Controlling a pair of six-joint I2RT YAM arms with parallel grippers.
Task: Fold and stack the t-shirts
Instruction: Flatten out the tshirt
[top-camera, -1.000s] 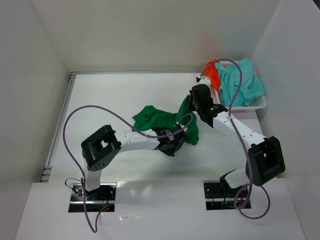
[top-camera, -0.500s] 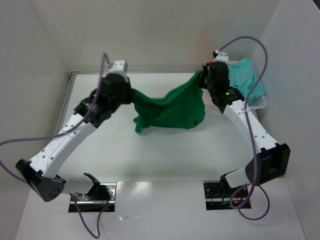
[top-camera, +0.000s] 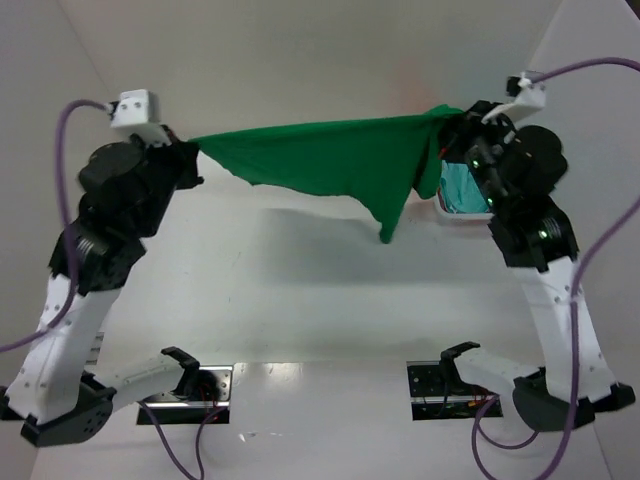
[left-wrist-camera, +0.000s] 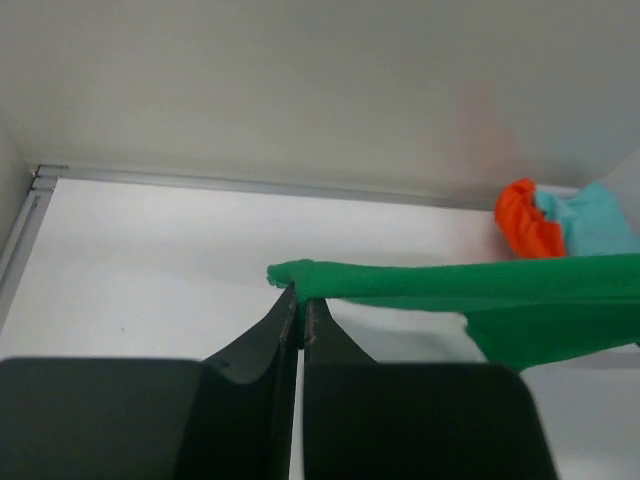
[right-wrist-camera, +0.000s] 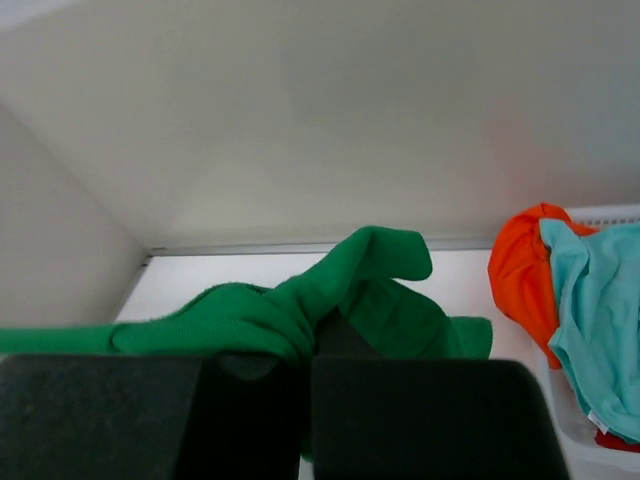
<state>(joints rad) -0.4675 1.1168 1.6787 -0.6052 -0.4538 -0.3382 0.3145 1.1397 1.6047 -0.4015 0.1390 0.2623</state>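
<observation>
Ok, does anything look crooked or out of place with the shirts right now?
The dark green cloth t-shirt is stretched in mid-air but lopsided: a loose flap droops near its right end. The bright orange t-shirt and light teal t-shirt lie crumpled together, unfolded.

I can read no text, label, brand, number or sign in any of my three views. The dark green t-shirt (top-camera: 320, 160) shows plain cloth with no print or legible tag.
</observation>
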